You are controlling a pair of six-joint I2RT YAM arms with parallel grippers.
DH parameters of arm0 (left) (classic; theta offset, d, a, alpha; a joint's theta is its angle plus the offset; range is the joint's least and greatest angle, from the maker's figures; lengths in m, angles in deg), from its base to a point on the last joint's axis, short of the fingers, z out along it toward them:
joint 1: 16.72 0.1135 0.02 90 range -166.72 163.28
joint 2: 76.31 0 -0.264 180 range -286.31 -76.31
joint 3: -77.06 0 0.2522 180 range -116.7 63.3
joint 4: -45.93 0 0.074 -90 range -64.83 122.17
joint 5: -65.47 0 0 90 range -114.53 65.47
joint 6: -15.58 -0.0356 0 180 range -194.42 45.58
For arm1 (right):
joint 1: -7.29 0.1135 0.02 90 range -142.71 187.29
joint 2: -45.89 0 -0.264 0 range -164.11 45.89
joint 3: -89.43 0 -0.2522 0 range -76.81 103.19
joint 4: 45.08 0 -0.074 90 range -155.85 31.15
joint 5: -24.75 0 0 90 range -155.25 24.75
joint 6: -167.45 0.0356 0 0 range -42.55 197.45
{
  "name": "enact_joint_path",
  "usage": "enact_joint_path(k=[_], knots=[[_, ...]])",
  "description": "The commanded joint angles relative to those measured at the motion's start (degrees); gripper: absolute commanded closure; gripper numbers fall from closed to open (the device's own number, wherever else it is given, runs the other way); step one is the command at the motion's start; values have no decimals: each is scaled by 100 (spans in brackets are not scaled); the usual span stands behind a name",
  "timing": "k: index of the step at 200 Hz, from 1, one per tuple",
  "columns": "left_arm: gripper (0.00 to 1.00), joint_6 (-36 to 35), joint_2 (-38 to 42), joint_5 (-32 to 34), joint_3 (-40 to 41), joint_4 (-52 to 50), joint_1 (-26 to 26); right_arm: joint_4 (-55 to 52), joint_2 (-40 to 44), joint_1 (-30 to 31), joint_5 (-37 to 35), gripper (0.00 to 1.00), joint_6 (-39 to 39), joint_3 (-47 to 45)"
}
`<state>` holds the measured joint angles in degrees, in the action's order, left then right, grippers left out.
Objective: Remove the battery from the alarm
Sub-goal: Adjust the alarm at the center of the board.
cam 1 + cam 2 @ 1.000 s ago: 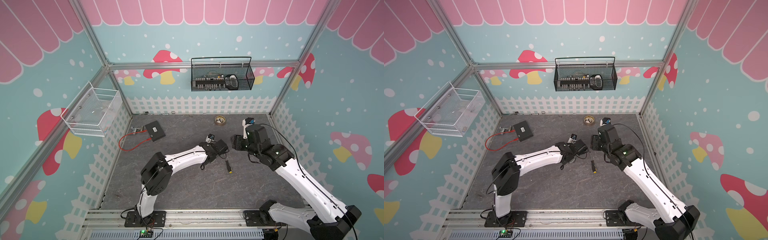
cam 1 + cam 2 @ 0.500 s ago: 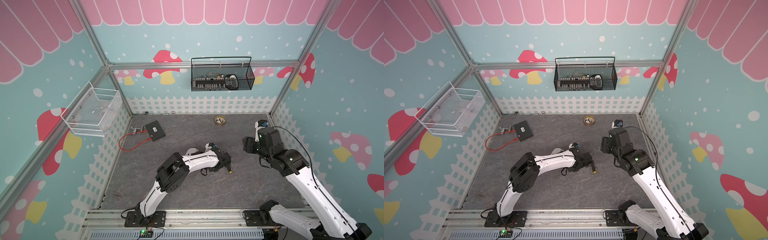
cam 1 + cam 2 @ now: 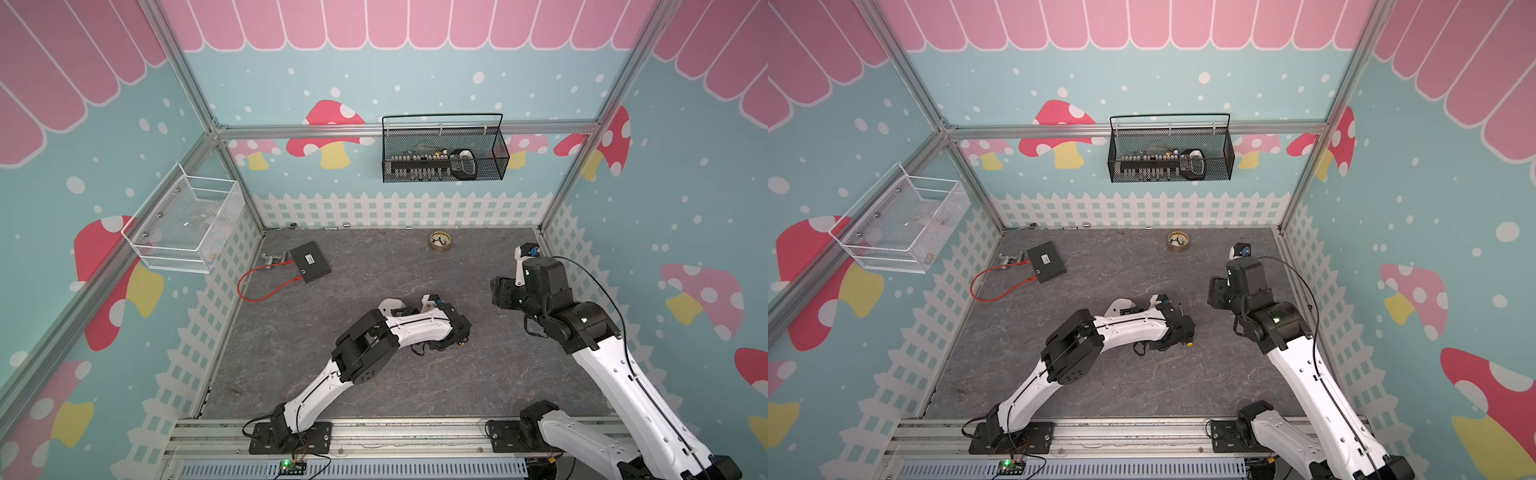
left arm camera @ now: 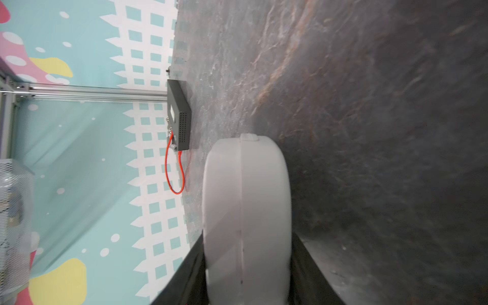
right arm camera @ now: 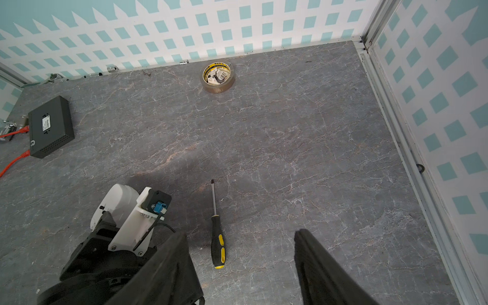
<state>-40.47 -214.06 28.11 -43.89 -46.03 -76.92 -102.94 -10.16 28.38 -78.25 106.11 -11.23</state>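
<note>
Free: bare floor point(image 5: 317, 158) between screwdriver point(image 5: 217, 237) and side wall point(image 5: 435, 105).
Blocked: left gripper point(image 4: 247, 235) holding alarm point(image 5: 120, 200), beside the screwdriver.

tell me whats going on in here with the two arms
The left gripper has the white alarm clock between its jaws, edge-on to its wrist camera and low over the grey table. The right gripper hangs open and empty above the table, over a black-and-yellow screwdriver that lies flat there. No battery is in sight in any view, so it does not appear to be out yet.
</note>
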Motion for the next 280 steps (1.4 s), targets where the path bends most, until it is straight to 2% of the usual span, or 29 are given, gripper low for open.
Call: enact_joint_path(k=[1, 19, 72, 112, 140, 152, 160, 176, 189, 201, 206, 232, 260, 280], knots=[[47, -20, -363, -1122, 2, 741, -105, 109, 94, -60, 87, 30, -116, -81], [41, -45, -391, -1283, 107, 912, -131, 113, 98, -78, 100, 30, -124, -85], [37, 57, -156, -1357, 363, 1199, -176, 115, 103, -104, 164, 30, -107, -52], [36, -2, 1154, -1261, 530, 1496, -92, 136, 123, -105, 468, 30, -34, 120], [37, -286, 2493, -1505, 971, 2029, 185, 367, 110, -104, 1115, 31, 151, -3], [40, -394, 3024, -1665, 1343, 2295, 479, 669, 87, -104, 1602, 38, 337, -293], [46, -475, 3388, -1773, 1688, 2520, 764, 989, 56, -78, 2039, 44, 501, -610], [65, -699, 4035, -2273, 2530, 3160, 1539, 1692, -93, 119, 2627, 67, 889, -1287], [81, -862, 4388, -2713, 3180, 3725, 2198, 2196, -362, 450, 2693, 86, 1152, -1697], [96, -966, 4554, -3128, 3594, 4141, 2690, 2574, -727, 773, 2717, 100, 1315, -1867], [100, -1001, 4600, -3322, 3755, 4326, 2897, 2728, -918, 907, 2731, 100, 1374, -1906], [100, -1019, 4425, -4159, 4200, 5111, 3559, 3387, -1981, 1402, 2825, 100, 1536, -1817], [100, -880, 4011, -4832, 4279, 5644, 3781, 3777, -2963, 1594, 2910, 100, 1589, -1490], [100, -784, 3712, -4987, 4308, 5908, 3807, 3938, -3510, 1675, 2937, 100, 1622, -1295]])
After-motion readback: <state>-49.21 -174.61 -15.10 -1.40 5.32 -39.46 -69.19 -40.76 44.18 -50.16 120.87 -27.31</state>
